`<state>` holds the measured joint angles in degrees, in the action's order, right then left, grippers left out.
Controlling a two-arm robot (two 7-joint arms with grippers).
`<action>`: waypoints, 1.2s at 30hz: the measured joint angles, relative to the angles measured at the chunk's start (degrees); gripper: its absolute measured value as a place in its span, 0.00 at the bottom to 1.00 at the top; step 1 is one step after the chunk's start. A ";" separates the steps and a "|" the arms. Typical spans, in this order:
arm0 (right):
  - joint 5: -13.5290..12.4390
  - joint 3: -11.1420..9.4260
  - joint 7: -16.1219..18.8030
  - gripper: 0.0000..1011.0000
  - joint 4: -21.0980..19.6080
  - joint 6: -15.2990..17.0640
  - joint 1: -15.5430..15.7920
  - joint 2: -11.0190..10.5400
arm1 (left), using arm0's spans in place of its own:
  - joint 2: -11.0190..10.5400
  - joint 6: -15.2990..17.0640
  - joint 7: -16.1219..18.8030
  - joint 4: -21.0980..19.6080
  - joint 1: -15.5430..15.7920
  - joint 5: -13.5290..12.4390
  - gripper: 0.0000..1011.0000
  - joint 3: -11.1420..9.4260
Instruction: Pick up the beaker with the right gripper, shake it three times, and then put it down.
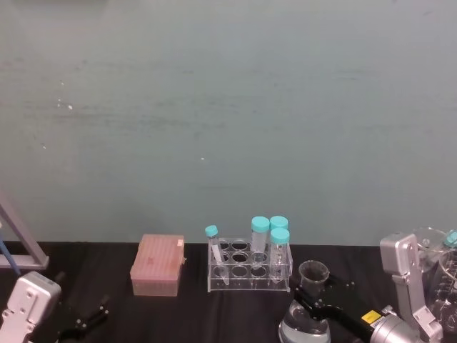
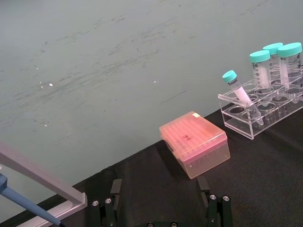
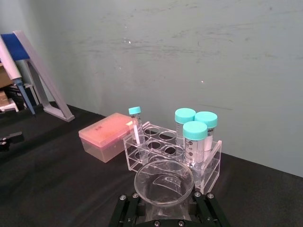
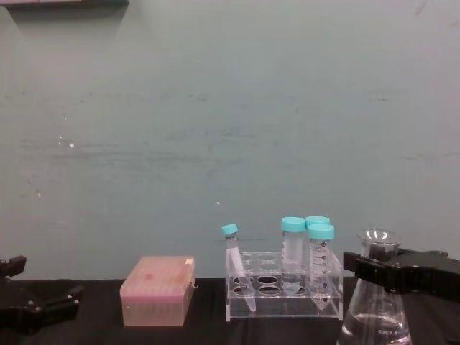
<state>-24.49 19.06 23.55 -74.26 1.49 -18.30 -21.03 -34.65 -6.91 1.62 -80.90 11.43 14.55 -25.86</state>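
on the table at 5 o'clock from the rack, beaker: upright, close to the robot, clear liquid in its wide base; its foot runs off the bottom of the head and chest views, so i cannot tell whether it is on the table or just lifted.
right gripper: at the beaker's neck just under the flared rim, one finger on each side, seemingly closed on the glass.
left gripper: parked low at 7 o'clock on the table, fingers spread, holding nothing.
rack: at 12 o'clock from the robot, four teal-capped tubes in it, near the beaker but not touching.
box: pink, at 9 o'clock from the rack, well clear.
step in hand: likely the grasp, finished or nearly so; the lift and the three shakes seem yet to come.
next move calls for: a firm hold on the neck and a straight rise, then short shakes kept away from the rack at 11 o'clock from the beaker, gentle enough that the liquid stays below the neck.
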 joint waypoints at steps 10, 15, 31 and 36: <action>-0.02 0.01 0.00 0.45 -0.01 -0.02 0.00 0.00 | 0.00 0.00 0.00 0.00 0.00 0.00 0.99 0.00; -0.02 0.01 0.00 0.45 0.00 -0.02 0.00 0.00 | 0.00 0.00 0.00 0.00 0.00 0.00 0.99 0.00; -1.97 -2.79 0.07 0.45 -2.96 1.12 0.57 -1.16 | 0.00 0.00 0.00 0.00 0.00 0.00 0.99 0.00; -3.29 -3.81 0.06 0.45 -6.31 2.95 0.33 -2.29 | 0.00 0.00 0.00 0.00 0.00 0.00 0.99 0.00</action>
<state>-27.79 15.26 23.61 -80.57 4.44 -17.97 -23.32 -34.64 -6.91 1.62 -80.90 11.43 14.55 -25.86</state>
